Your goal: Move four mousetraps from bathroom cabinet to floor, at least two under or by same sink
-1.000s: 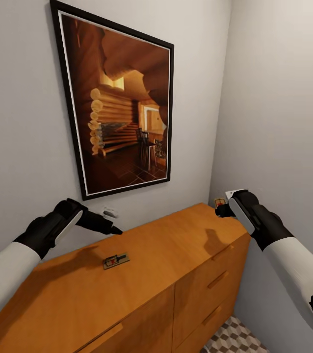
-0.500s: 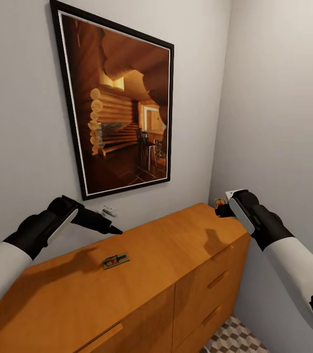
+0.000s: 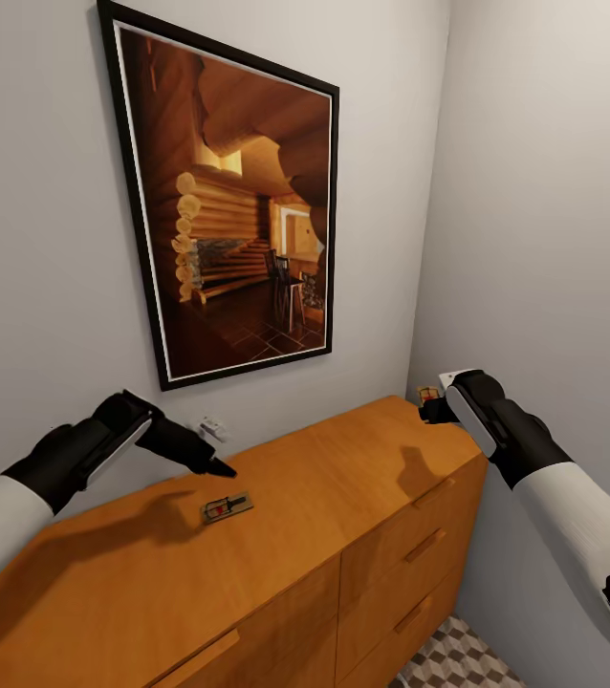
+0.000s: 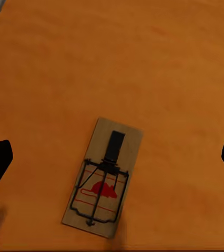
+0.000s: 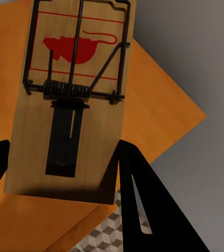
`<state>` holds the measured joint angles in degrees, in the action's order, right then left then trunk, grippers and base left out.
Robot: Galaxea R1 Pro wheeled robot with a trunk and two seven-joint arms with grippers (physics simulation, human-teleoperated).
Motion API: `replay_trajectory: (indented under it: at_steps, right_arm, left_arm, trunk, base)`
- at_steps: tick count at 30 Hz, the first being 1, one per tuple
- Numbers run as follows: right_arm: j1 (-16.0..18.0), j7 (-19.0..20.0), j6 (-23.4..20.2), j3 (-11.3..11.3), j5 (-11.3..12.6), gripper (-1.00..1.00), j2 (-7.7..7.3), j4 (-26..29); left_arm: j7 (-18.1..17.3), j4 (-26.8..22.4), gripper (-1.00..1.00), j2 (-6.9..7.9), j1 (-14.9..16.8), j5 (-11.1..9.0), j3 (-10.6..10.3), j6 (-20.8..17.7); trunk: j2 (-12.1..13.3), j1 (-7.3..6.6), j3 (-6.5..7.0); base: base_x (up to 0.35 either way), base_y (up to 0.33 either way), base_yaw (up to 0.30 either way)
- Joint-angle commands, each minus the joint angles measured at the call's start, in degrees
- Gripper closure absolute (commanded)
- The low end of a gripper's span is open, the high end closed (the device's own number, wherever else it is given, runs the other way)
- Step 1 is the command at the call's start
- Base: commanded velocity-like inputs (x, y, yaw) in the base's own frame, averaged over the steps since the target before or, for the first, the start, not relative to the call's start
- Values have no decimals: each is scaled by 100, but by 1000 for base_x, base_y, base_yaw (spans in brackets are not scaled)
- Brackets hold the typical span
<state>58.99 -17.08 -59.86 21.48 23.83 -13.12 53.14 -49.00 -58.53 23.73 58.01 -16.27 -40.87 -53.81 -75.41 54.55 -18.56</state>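
While one mousetrap (image 3: 226,507) lies, fingers (image 5: 138,210) grip another (image 5: 72,100)

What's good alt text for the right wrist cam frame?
A wooden mousetrap with a red mouse print and black wire spring, gripped at its near end between the right gripper's black fingers. Behind it are the orange cabinet top's corner, grey wall, and a patch of cube-patterned floor below.
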Motion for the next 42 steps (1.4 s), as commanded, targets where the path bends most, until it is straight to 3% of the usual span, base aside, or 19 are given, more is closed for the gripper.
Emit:
replay_trajectory:
  at_steps: [1,8,13,17,33,42]
  right_arm:
    - [7,-59,-14,23,77,100,-7,5]
    - [-26,-24,-14,46,40,100,23,-24]
    - [-58,-13,-14,47,38,100,26,-25]
    - [-66,-14,-14,49,33,100,23,-29]
    - [-271,-23,-14,55,8,100,-29,-23]
    - [-274,-23,-14,50,11,100,-39,-23]
  left_arm:
    - [-6,-1,-100,5,8,-15,-45,-19]
    - [-58,-13,-100,-38,0,10,-157,-42]
    - [-74,-35,-100,14,0,62,-196,-48]
    - [-67,-72,-100,74,0,-16,-241,-14]
    - [-158,-234,-100,118,0,-35,-282,4]
    - [-313,-214,-100,196,0,-23,-539,46]
  trunk:
    - [-5,0,-8]
    - [-5,0,-8]
    - [-5,0,-8]
    - [-5,0,-8]
    - [-5,0,-8]
    - [-5,0,-8]
  base:
    - [0,0,0]
    - [0,0,0]
    - [0,0,0]
    - [0,0,0]
    - [0,0,0]
    - [0,0,0]
